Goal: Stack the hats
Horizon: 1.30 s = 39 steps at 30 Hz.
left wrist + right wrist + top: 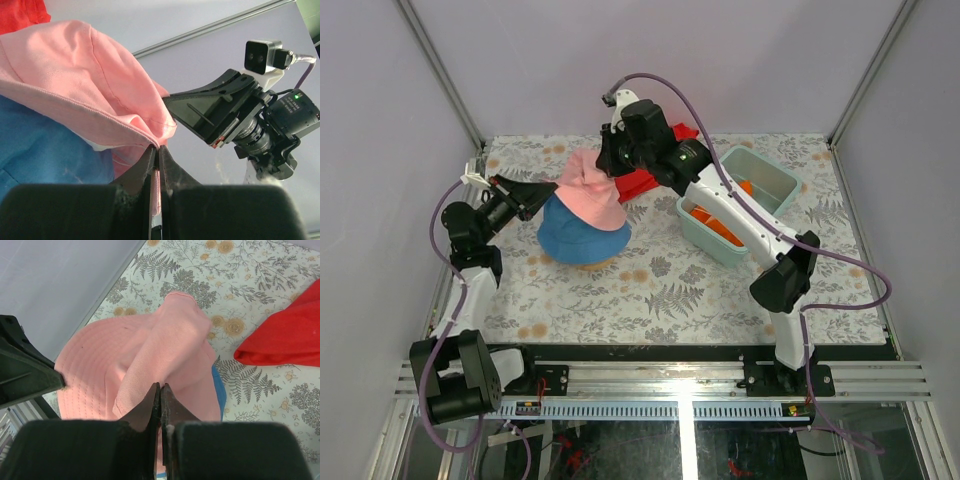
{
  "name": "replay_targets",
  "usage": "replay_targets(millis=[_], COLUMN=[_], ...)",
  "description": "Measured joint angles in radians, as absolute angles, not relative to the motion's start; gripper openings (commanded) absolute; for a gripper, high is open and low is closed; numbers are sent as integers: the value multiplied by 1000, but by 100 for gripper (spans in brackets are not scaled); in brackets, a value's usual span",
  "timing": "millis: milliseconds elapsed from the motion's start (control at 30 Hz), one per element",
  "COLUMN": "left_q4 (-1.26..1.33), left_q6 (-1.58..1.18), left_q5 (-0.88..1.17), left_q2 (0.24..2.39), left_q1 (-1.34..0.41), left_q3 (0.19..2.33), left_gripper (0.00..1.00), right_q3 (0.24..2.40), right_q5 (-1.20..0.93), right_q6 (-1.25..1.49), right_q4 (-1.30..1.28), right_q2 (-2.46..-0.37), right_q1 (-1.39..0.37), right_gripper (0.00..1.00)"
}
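pink hat (592, 190): draped over blue hat (582, 240), worktop's rear left. left gripper (156, 150): clamped on its brim. right gripper (160, 387): clamped on its crown fabric. bin (708, 245), rear right: orange item (720, 228), possibly a hat.

Pink hat (590, 190), blue hat (582, 240), floral table (670, 290)

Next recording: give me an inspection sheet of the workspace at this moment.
Surface: floral tablecloth.
Job's things: pink hat sits atop blue hat; orange fabric, perhaps a hat, in teal bin; grey hat not seen.
Clutter: red cloth behind the hats.
Grippers: left gripper shut on pink hat's brim; right gripper shut on pink hat.
Cables: purple cables loop along both arms.
Surroundings: grey walls, metal frame.
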<state>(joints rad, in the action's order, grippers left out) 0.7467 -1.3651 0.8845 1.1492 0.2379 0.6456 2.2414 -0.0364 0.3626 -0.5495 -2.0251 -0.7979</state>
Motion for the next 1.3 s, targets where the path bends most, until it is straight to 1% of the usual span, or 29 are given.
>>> replay_targets(millis=[333,700,867,1033,1167,1300], left_q4=[722,726,724,698,647,579], left_q6=[-1322,-1356,-1361,-1377,-1369,-1341], left_q5=[888,871,860,838,813,788], left_q2=[1037,1030,962,947,916,879], left_q1=[239,267,297,322,334,347], left_q3=[534,517,416,322,314,308], left_gripper=[0,0,0,0,0,0], right_q3=[2251,2255,2166,2050,1976,1951], right_q5=[-36,-35,-39,-52,-83,-112], right_q6=[363,362,362,363,368,371], right_q4=[-553,-557,-501,-452,-404,-378], right_q2=[-2032,-2036,-2027,-2006,-1978,-1964], right_q1=[-817,-820,-820,-820,-821,-821], right_gripper=[0,0,0,0,0,1])
